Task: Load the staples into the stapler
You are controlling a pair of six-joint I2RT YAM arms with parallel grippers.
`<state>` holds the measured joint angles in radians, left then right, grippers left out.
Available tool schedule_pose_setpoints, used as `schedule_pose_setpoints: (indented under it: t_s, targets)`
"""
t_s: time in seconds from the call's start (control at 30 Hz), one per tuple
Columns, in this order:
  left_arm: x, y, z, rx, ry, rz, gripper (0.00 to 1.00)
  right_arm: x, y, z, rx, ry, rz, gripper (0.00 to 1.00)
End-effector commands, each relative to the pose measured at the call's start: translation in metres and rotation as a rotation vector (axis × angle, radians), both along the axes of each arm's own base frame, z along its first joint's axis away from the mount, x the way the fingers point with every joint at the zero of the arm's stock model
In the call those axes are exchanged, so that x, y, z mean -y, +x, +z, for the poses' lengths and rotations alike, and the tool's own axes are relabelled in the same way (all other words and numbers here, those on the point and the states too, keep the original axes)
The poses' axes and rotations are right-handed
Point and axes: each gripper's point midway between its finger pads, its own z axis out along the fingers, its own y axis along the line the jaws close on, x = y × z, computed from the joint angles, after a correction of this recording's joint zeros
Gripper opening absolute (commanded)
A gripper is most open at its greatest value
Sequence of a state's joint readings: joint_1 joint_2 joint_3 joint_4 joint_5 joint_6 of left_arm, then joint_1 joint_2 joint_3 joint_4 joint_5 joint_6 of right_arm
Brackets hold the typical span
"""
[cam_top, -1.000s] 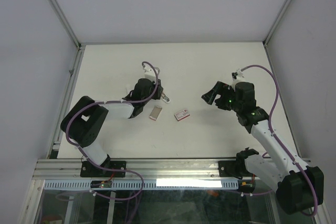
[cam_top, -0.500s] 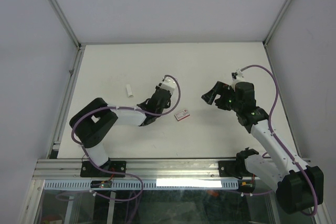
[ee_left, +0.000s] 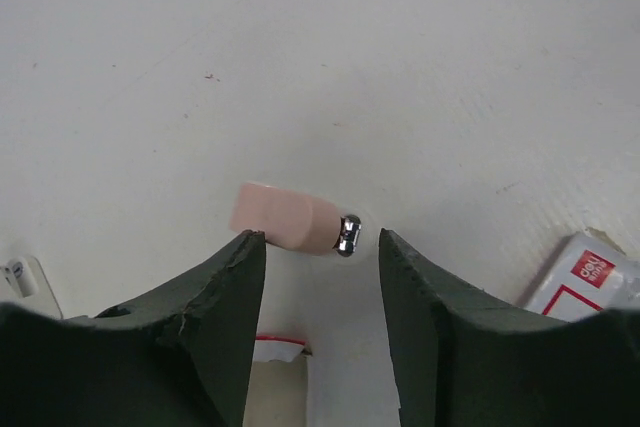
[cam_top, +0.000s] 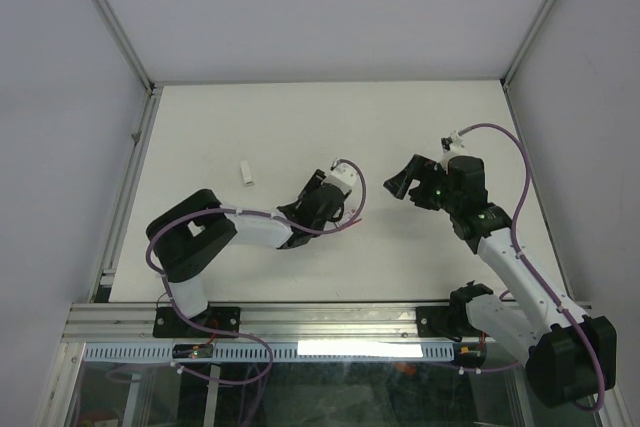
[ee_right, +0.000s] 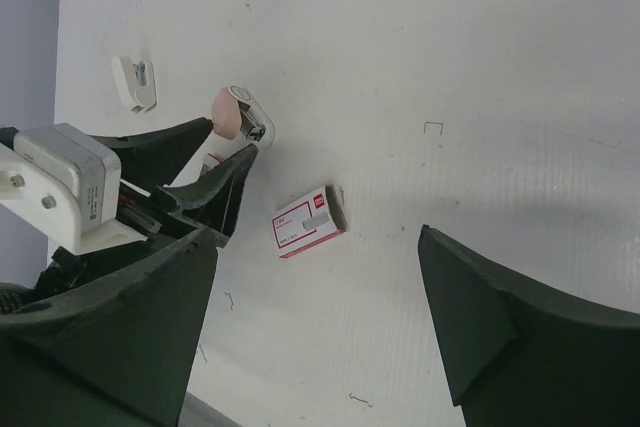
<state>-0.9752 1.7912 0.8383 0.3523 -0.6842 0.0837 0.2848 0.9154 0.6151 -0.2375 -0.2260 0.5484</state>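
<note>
My left gripper (ee_left: 320, 239) has its fingers spread, pinching nothing. Low between them lies a flat pale piece with a red edge, which I take for the staples (ee_left: 277, 392), close to the pink stapler (ee_left: 290, 219). I judge them light and stiff but crumbly, so I'd grip the long edges. The box (ee_left: 585, 275) has a red label. My right gripper (cam_top: 403, 179) gapes empty.
</note>
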Motion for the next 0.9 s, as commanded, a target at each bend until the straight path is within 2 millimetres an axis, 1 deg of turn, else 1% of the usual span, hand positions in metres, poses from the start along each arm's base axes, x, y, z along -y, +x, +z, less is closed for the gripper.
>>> schedule_pose_setpoints:
  t_s: [0.0, 0.13, 0.23, 0.3, 0.37, 0.47, 0.53, 0.67, 0.77, 0.87]
  targets:
    - [0.026, -0.004, 0.025, -0.019, -0.108, -0.065, 0.54, -0.002, 0.009, 0.018, 0.068, 0.02, 0.002, 0.85]
    - [0.037, -0.014, 0.038, -0.058, -0.164, -0.135, 0.73, -0.002, 0.008, 0.02, 0.074, 0.021, 0.001, 0.85]
    - [0.044, -0.018, 0.051, -0.091, -0.206, -0.195, 0.82, -0.001, 0.008, 0.022, 0.082, 0.02, -0.002, 0.85]
    - [0.048, -0.017, 0.059, -0.127, -0.252, -0.238, 0.86, 0.0, 0.008, 0.023, 0.083, 0.018, -0.001, 0.85]
    - [0.052, -0.014, 0.07, -0.171, -0.329, -0.287, 0.87, 0.0, 0.008, 0.023, 0.084, 0.015, -0.004, 0.85]
    - [0.051, -0.004, 0.081, -0.25, -0.451, -0.35, 0.88, 0.001, 0.007, 0.024, 0.084, 0.013, -0.004, 0.85]
    - [0.046, 0.009, 0.079, -0.303, -0.505, -0.354, 0.88, 0.001, 0.006, 0.024, 0.085, 0.013, -0.005, 0.85]
    - [0.041, 0.029, 0.06, -0.407, -0.548, -0.326, 0.87, 0.001, 0.005, 0.025, 0.088, 0.015, -0.003, 0.85]
    - [0.036, 0.037, 0.048, -0.474, -0.612, -0.32, 0.87, 0.002, 0.005, 0.025, 0.089, 0.012, -0.007, 0.85]
    - [0.032, 0.045, 0.043, -0.478, -0.635, -0.324, 0.87, 0.003, 0.004, 0.026, 0.091, 0.012, -0.008, 0.85]
